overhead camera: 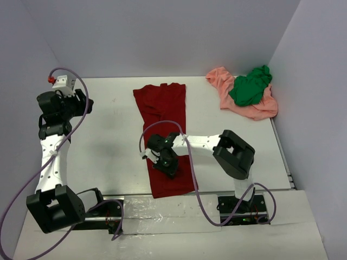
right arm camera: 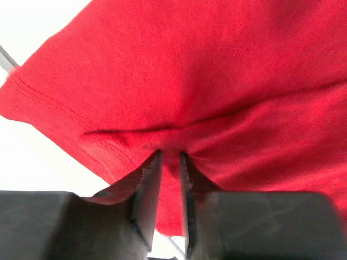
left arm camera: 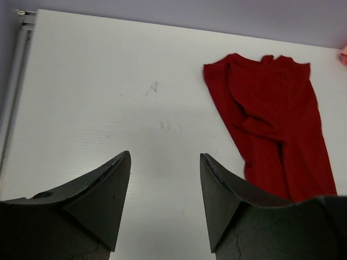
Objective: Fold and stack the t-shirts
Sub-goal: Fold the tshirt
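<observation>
The dark red t-shirt lies in a long narrow strip down the middle of the table, collar end far, hem near the front edge. My right gripper sits low over its near half, opening to let go of a pinch of the red cloth. My left gripper is open and empty at the far left, over bare table; the red shirt lies to its right. The green t-shirt lies crumpled on top of the salmon-pink t-shirt at the far right corner.
A white part with a red cap is mounted on my left gripper. Walls close the table at the back and both sides. A metal rail runs along the front edge between the arm bases.
</observation>
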